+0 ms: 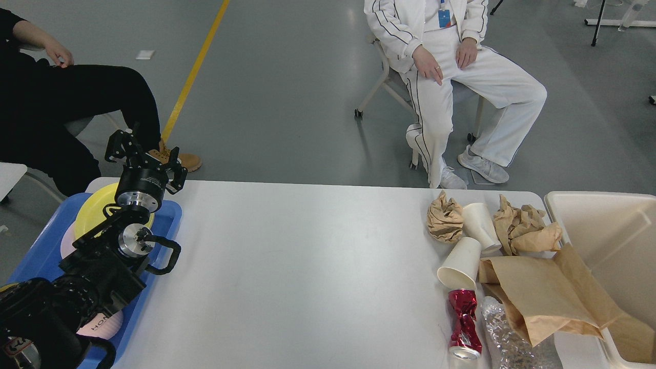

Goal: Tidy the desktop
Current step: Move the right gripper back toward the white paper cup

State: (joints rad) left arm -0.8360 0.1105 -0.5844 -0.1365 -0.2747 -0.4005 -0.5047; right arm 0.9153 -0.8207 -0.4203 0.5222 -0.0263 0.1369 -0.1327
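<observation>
- The large white rectangular desktop (307, 277), smooth and faintly glossy with rounded corners, fills the lower part of the head view; its middle stretch is bare.
- The robot's black left arm rises from the lower left corner, its left gripper (143, 156) poised above the far left corner of the desktop with its two fingers spread apart and nothing between them.
- The right gripper does not appear in the view.
- Beneath the left arm, a blue plastic tray (171, 218) sits at the desktop's left edge, holding a yellow round plate (92, 212) stacked on a pale pink plate (66, 246).
- Clutter lies in a group at the right end: a crumpled ball of brown paper (445, 220), two white paper cups tipped on their sides, one (480, 225) behind the other (458, 264), and a second wad of creased brown paper (523, 228).
- A crushed red metal can (464, 318) lies just beside a crumpled clear plastic bottle (507, 338) at the near edge.
- A flat brown paper bag (543, 297) rests partly across the rim of a cream plastic bin (558, 202) at the right edge.
- Beyond the desktop, a seated person in a white tracksuit (451, 77) and another in black clothing (66, 107) occupy the grey floor.
</observation>
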